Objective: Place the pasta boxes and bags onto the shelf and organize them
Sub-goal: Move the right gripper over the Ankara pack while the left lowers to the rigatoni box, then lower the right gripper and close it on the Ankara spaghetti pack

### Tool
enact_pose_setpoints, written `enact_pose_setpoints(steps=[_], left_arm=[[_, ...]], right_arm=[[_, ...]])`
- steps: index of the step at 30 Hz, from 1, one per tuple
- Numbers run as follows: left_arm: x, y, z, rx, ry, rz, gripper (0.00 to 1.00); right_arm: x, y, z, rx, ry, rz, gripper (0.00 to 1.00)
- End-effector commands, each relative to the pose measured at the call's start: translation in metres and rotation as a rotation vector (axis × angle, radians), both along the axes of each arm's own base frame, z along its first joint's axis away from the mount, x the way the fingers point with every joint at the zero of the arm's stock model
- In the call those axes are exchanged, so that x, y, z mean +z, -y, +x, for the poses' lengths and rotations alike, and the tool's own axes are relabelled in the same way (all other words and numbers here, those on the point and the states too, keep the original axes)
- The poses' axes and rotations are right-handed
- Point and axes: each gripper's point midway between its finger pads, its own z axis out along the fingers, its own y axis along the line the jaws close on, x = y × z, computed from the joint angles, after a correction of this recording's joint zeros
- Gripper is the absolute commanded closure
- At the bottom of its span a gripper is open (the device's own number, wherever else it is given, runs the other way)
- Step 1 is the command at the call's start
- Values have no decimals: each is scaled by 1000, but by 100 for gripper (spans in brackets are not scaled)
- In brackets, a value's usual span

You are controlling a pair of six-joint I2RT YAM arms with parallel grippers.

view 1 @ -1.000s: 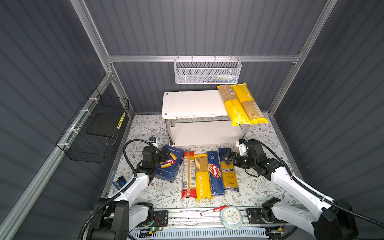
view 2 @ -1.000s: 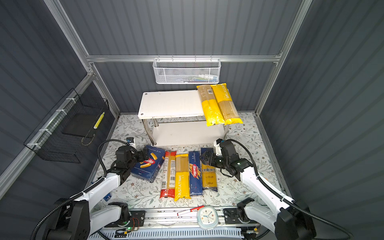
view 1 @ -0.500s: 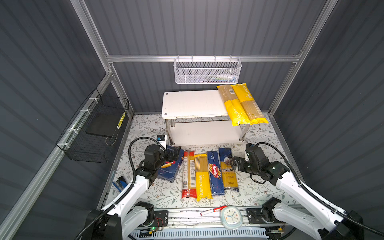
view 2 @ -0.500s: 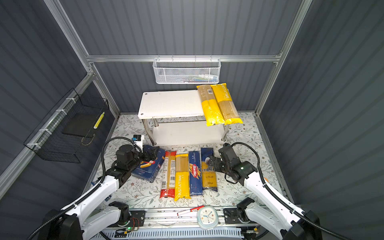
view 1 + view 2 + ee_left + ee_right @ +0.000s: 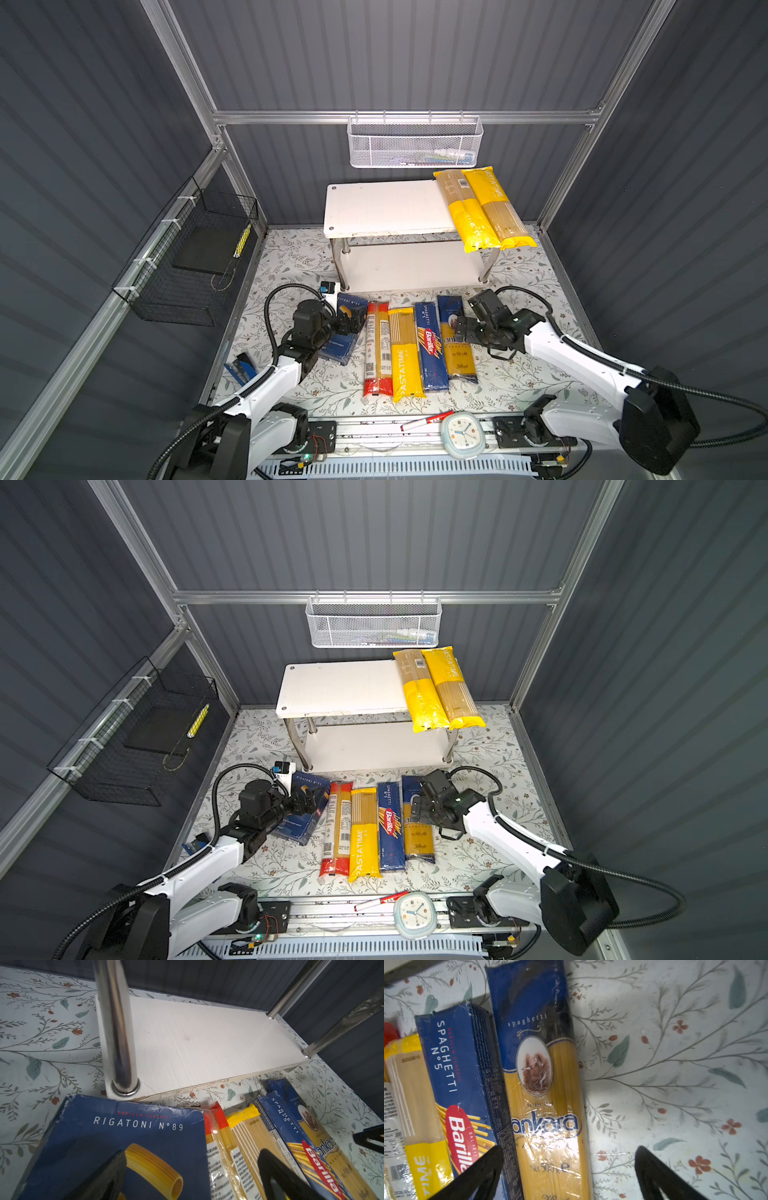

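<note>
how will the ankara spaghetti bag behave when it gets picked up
Probably fairly stiff: the ankara bag is packed tight with straight strands. Its glossy film looks slippery, so it may slide. Lying flat, it seems unlikely to roll.

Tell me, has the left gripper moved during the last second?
Yes. The left gripper has shifted right across the rigatoni box, toward the red-ended bag.

Bare shelf (image 5: 384, 208) room beside yellow bags (image 5: 482, 210)
</note>
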Motion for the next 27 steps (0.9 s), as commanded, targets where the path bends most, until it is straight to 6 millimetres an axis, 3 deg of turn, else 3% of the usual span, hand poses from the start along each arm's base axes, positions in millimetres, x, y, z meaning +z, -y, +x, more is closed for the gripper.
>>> enact_pose_setpoints(steps=[1, 18, 24, 27], left_arm=[[1, 3, 1, -9, 0, -15, 0], [0, 2, -2, -9, 8, -20, 0], [3, 5, -3, -23, 10, -35, 0], [4, 3, -4, -14, 16, -34, 0]], right_arm=[[-1, -16, 8, 43, 20, 19, 1], [-45, -15, -8, 43, -22, -39, 1], [-47, -19, -7, 48, 10, -62, 1], [-51, 1, -15, 15, -35, -164, 1]])
